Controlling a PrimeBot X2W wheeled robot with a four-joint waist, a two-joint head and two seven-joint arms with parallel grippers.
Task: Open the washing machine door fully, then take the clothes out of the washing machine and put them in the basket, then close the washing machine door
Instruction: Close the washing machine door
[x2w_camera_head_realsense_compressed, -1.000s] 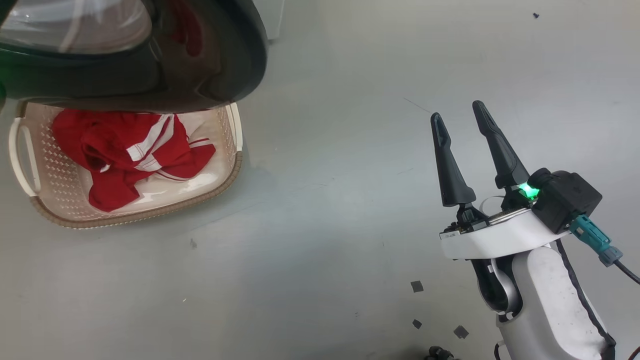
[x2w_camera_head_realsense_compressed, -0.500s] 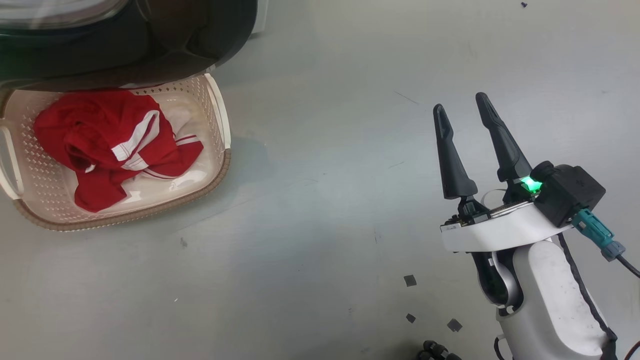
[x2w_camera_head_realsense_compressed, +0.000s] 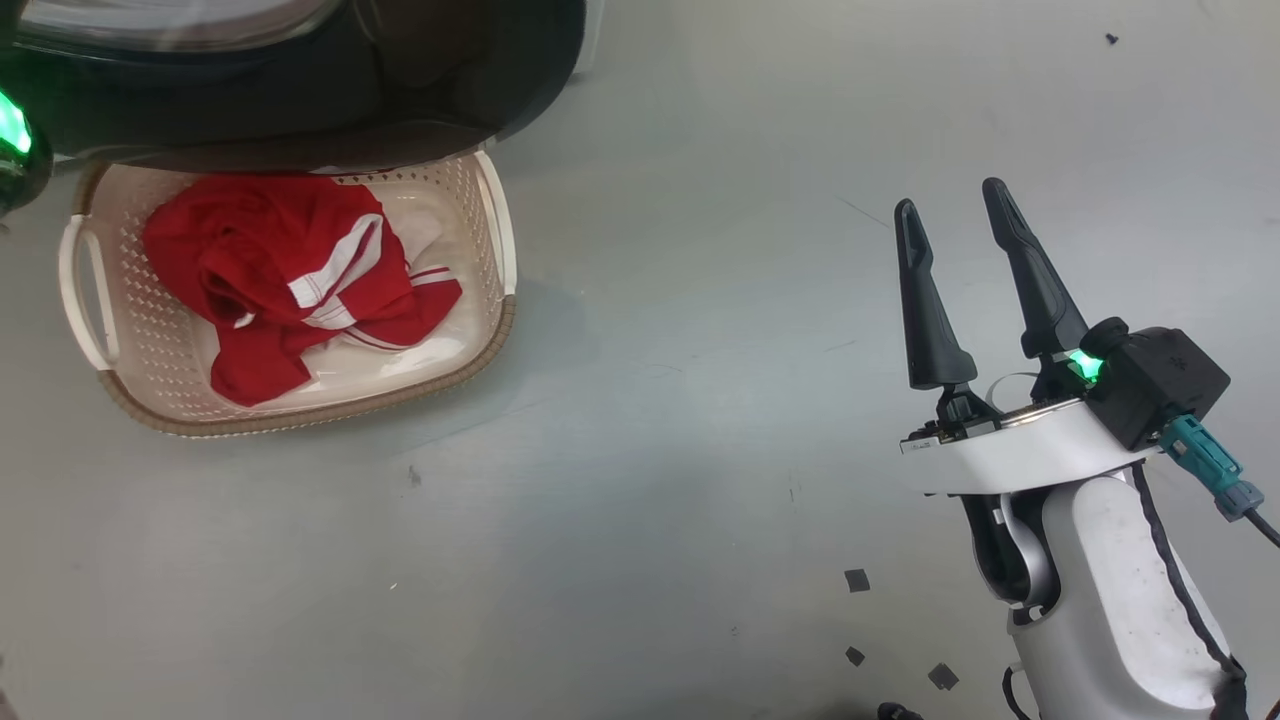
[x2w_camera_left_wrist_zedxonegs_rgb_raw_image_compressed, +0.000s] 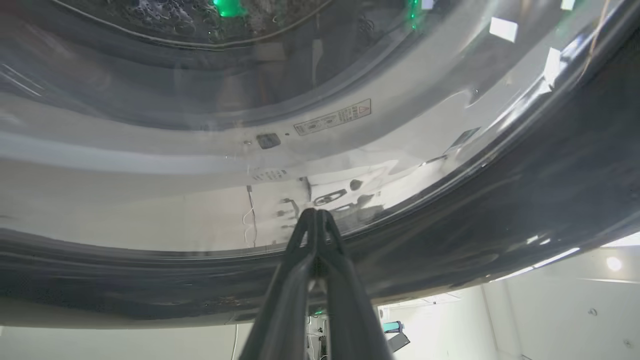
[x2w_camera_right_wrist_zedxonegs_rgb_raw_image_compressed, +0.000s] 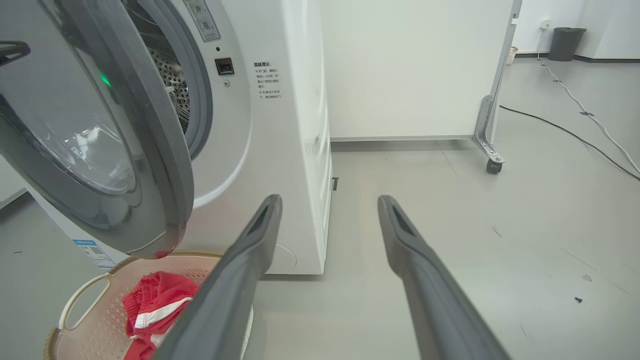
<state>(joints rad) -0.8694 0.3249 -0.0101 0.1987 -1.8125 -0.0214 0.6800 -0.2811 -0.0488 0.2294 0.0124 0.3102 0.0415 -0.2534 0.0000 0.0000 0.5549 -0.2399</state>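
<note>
The washing machine door (x2w_camera_head_realsense_compressed: 300, 110), black-rimmed with a glass bowl, hangs partly open over the basket's far edge. The cream basket (x2w_camera_head_realsense_compressed: 300, 418) sits on the floor with the red, white-striped clothes (x2w_camera_head_realsense_compressed: 270, 270) inside. In the left wrist view my left gripper (x2w_camera_left_wrist_zedxonegs_rgb_raw_image_compressed: 316, 212) is shut with nothing in it, its tips at the door (x2w_camera_left_wrist_zedxonegs_rgb_raw_image_compressed: 500, 210) where glass meets rim. My right gripper (x2w_camera_head_realsense_compressed: 949, 195) stands open and empty, well right of the basket. The right wrist view shows the right gripper (x2w_camera_right_wrist_zedxonegs_rgb_raw_image_compressed: 330, 200), the washing machine (x2w_camera_right_wrist_zedxonegs_rgb_raw_image_compressed: 280, 150), its door (x2w_camera_right_wrist_zedxonegs_rgb_raw_image_compressed: 150, 150), the basket (x2w_camera_right_wrist_zedxonegs_rgb_raw_image_compressed: 80, 295) and the clothes (x2w_camera_right_wrist_zedxonegs_rgb_raw_image_compressed: 155, 305).
A white wheeled partition (x2w_camera_right_wrist_zedxonegs_rgb_raw_image_compressed: 415, 70) stands right of the machine, with cables (x2w_camera_right_wrist_zedxonegs_rgb_raw_image_compressed: 575, 130) and a dark bin (x2w_camera_right_wrist_zedxonegs_rgb_raw_image_compressed: 566, 42) beyond. Small dark scraps (x2w_camera_head_realsense_compressed: 856, 580) lie on the grey floor near my right arm. Bare floor stretches between basket and right gripper.
The head camera has shifted, so the whole picture slid. The door rim covers less of the basket than a second ago. My right gripper has stayed open.
</note>
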